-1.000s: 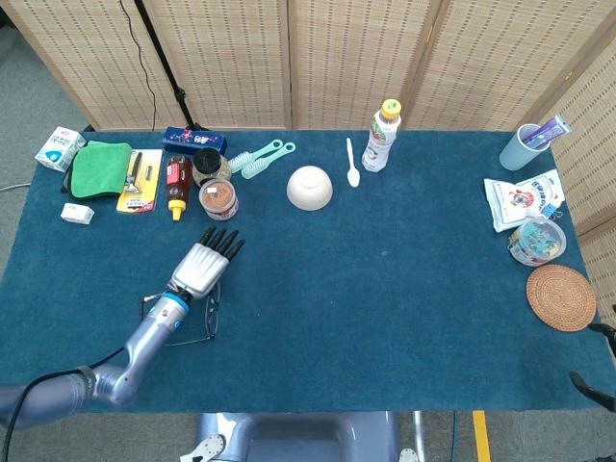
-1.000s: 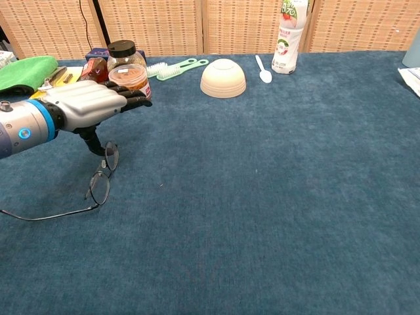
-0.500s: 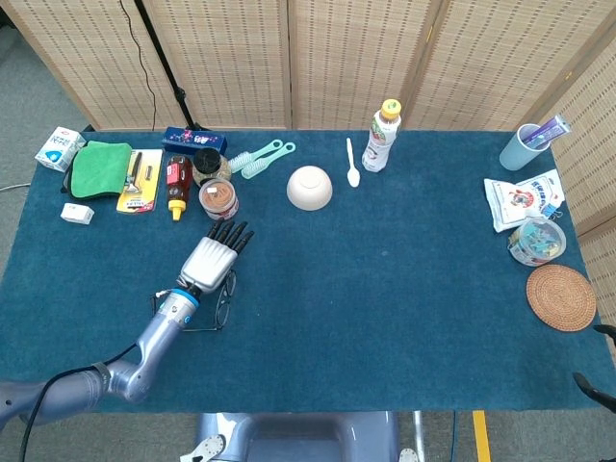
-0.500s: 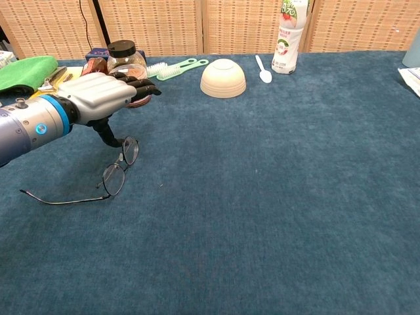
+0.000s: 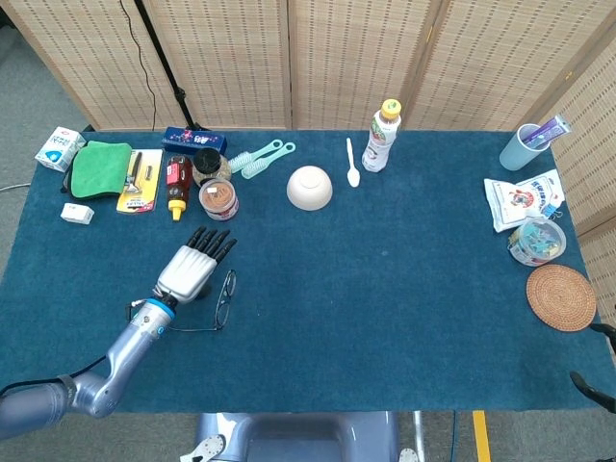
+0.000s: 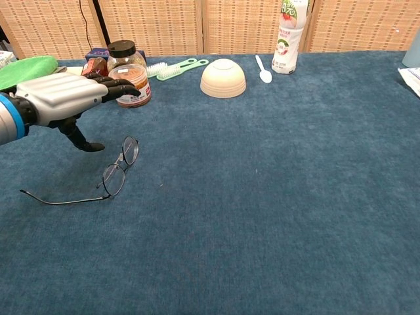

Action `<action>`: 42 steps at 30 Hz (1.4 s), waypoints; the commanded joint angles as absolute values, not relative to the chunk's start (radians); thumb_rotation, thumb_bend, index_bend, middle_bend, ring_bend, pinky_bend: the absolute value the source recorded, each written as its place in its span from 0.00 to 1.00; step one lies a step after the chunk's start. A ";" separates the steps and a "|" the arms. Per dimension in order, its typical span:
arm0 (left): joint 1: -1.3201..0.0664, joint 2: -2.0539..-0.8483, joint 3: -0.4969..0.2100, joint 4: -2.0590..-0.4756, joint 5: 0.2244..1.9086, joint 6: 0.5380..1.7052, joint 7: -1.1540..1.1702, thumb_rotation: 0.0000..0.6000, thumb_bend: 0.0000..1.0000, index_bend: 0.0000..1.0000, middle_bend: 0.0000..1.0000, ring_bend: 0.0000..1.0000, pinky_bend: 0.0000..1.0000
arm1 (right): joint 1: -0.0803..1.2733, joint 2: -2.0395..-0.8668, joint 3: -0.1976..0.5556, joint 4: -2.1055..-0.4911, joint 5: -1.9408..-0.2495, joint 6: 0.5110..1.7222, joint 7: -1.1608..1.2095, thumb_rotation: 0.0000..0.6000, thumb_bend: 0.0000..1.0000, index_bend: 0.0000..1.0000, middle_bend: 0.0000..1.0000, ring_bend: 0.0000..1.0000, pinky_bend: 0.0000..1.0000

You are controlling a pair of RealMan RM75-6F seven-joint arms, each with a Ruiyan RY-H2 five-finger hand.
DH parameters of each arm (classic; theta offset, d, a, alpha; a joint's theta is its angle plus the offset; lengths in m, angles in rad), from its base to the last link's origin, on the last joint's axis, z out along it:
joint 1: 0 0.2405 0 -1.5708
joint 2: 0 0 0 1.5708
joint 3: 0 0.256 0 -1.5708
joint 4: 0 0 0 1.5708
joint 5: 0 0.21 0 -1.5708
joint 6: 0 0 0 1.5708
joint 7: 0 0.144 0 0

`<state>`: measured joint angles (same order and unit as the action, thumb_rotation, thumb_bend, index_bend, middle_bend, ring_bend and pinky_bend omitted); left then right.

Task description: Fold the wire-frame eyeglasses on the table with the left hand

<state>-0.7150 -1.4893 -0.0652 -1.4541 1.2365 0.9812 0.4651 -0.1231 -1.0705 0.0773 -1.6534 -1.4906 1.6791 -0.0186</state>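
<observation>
Since half a second ago the left hand has drawn back leftward off the glasses, which lie where they were on the table, one temple sticking out, not yet folded. Released, it hovers palm down beside them, fingers straight and pointing away, thumb hanging toward the cloth. The thin frame may skid or twist if the thumb pushes the temple without pinning the lenses. Only the right hand's fingers show, at the right edge.
</observation>
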 commanded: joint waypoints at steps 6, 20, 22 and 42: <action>-0.684 -1.264 0.061 -1.709 1.426 0.962 0.388 0.99 0.20 0.07 0.00 0.00 0.00 | -0.123 -1.071 0.074 -1.659 -1.504 1.684 -0.019 1.00 0.01 0.30 0.10 0.16 0.25; -0.677 -1.296 0.084 -1.675 1.433 0.921 0.487 0.97 0.19 0.11 0.00 0.00 0.00 | -0.136 -1.068 0.070 -1.661 -1.513 1.703 -0.012 1.00 0.01 0.30 0.10 0.16 0.26; -0.673 -1.302 0.084 -1.668 1.432 0.927 0.504 0.97 0.19 0.11 0.00 0.00 0.00 | -0.138 -1.068 0.069 -1.662 -1.514 1.705 -0.012 1.00 0.01 0.30 0.10 0.16 0.26; -0.654 -1.383 0.076 -1.594 1.388 0.917 0.564 0.97 0.19 0.12 0.00 0.00 0.00 | -0.141 -1.067 0.068 -1.660 -1.512 1.701 -0.003 1.00 0.01 0.30 0.10 0.16 0.26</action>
